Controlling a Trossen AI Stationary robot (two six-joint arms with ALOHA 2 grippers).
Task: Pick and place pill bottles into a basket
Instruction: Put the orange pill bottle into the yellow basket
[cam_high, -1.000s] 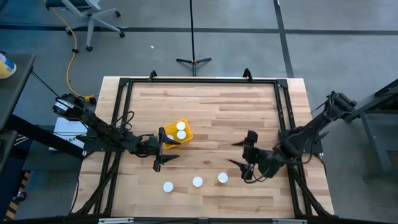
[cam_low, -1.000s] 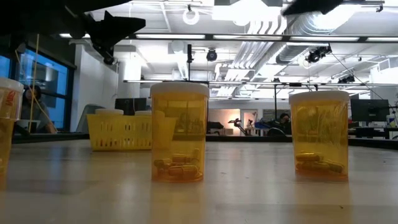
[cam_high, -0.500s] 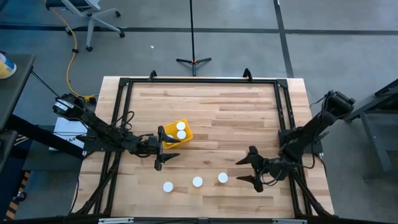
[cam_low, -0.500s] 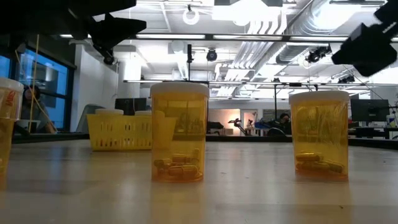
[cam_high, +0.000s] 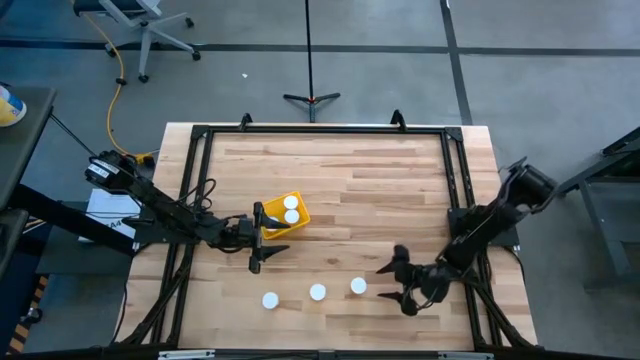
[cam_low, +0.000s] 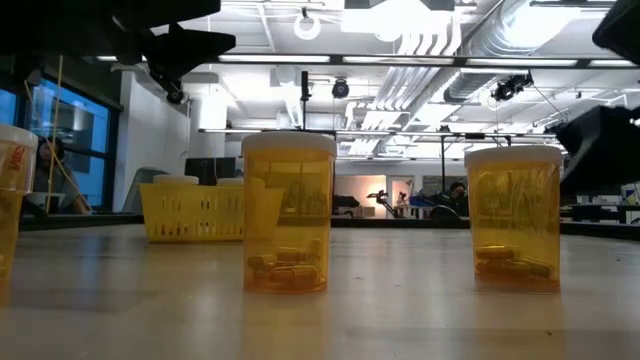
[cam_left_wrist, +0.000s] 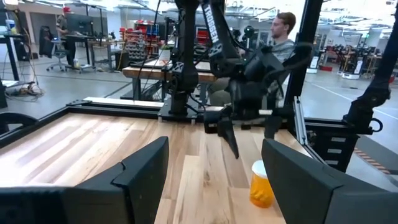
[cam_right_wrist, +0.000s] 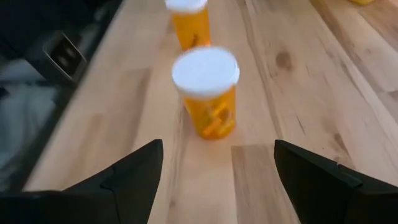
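Three amber pill bottles with white caps stand upright in a row near the table's near edge: a left one, a middle one and a right one. The yellow basket stands left of centre, with three white caps showing in it. My right gripper is open and empty just right of the right bottle, pointing at it. My left gripper is open and empty beside the basket's near side.
A black frame runs round the wooden table. Bare wood lies across the table's far half and middle. In the low view the bottles stand in front of the basket. A person sits beyond the table in the left wrist view.
My right gripper has gone down and toward the table's near edge, ending low beside the right bottle of the row. The bottles, the basket and my left gripper have kept still.
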